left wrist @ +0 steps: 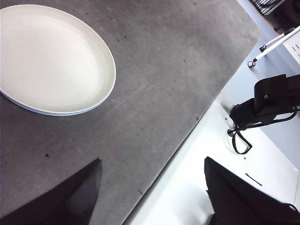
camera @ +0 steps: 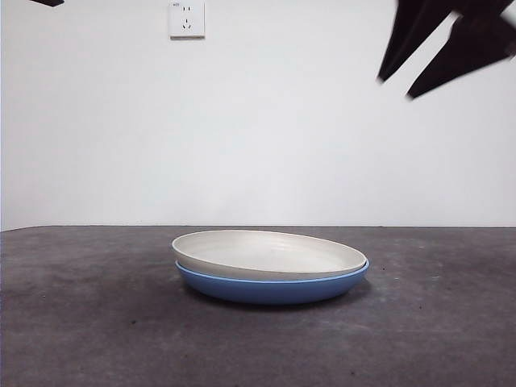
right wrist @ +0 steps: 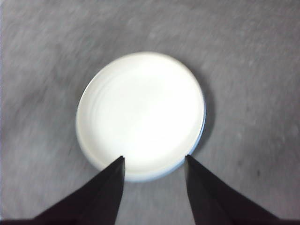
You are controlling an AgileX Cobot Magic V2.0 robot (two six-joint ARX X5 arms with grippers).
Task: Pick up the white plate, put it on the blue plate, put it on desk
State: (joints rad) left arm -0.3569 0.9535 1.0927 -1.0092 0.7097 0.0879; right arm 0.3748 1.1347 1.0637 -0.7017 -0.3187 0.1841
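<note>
looking across the room, we see the desk [camera: 89, 322] first, because it is the biggest thing. it is wide, flat and dark grey, with small spots on it. a white wall [camera: 258, 129] stands behind it, and a wall plug [camera: 186, 19] sits high up on that wall.

next come the two plates, out in the middle of the desk. the blue plate [camera: 270, 288] lies flat on the desk. the white plate [camera: 268, 254] sits on top of it, a little tilted, so one side is higher than the other. from above, only a thin blue edge peeks out from under the white plate.

then we see the right gripper [camera: 395, 89]. it hangs high in the air, up in the top corner of the front view, well apart from the plates. its two black jaws are part open and hold nothing. its own camera looks down on the white plate [right wrist: 140, 115].

last is the left gripper [left wrist: 152, 192]. it waits off to the side, near the edge of the desk. its jaws are spread wide, and it holds nothing.
</note>
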